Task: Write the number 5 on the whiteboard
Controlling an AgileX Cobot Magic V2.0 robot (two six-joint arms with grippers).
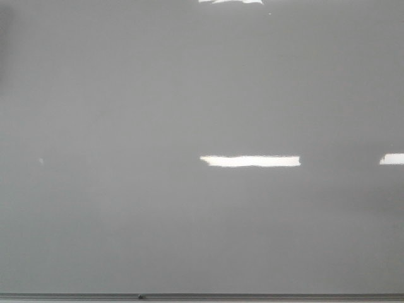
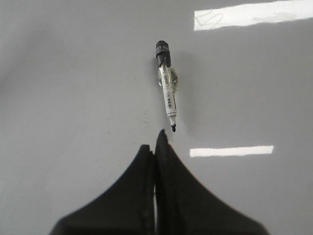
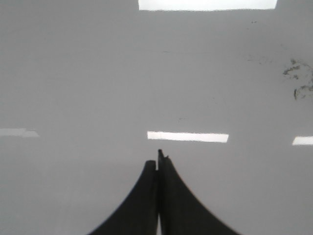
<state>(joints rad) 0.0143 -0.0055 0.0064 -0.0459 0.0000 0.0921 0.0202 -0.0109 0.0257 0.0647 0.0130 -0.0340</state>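
The jaws of the left gripper [image 2: 157,142] are pressed together with nothing between them, and the jaws of the right gripper [image 3: 157,159] are closed in the same way, also holding nothing. Both hover over the whiteboard [image 1: 126,95], which is glossy, pale grey and flat, with bright bars of reflected light on it.

Just beyond the tips of the left gripper lies the marker [image 2: 167,88]. It rests flat on the board, uncapped, its black writing tip pointing toward the gripper and very near to it, its black rear end pointing away. The body is white with a small printed label.

The marker looks light, stiff and smooth, so it probably slips or rolls easily on such a shiny surface. The best place to take it seems to be the middle of the white barrel, across its width, well away from the wet tip. The left jaws must first open for this.

No number 5 is visible on the board in any view; only some faint dark smudges [image 3: 298,81] show in the right wrist view.
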